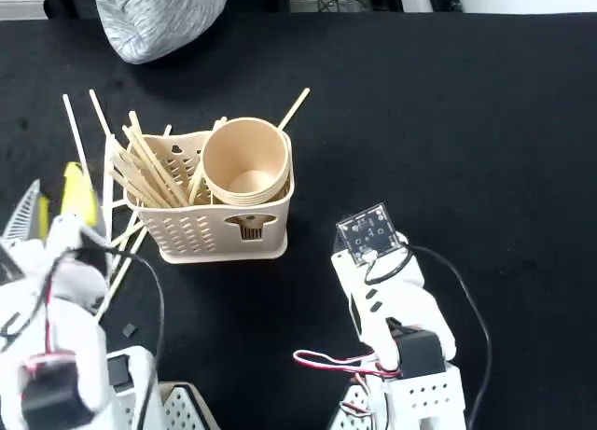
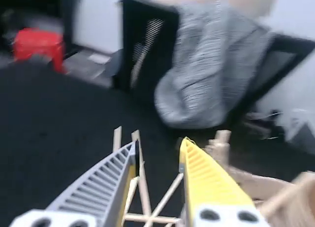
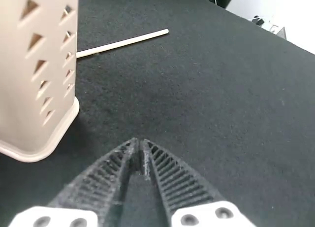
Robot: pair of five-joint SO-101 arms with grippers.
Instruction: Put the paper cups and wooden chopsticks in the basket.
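With the left gripper (image 2: 158, 144) about half open and still opening above the loose wooden chopsticks (image 2: 143, 187), we lower it astride seemingly one stick, close firmly, then lift to the basket (image 1: 215, 232).

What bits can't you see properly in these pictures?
- High view: how many paper cups are stacked in the basket; the top cup hides any beneath.
- High view: the near ends of the loose chopsticks beside the basket, covered by the left arm.
- Left wrist view: blurred, so whether the left gripper touches the chopsticks between its fingers is unclear.
- Right wrist view: the basket's top, cut off by the edge.
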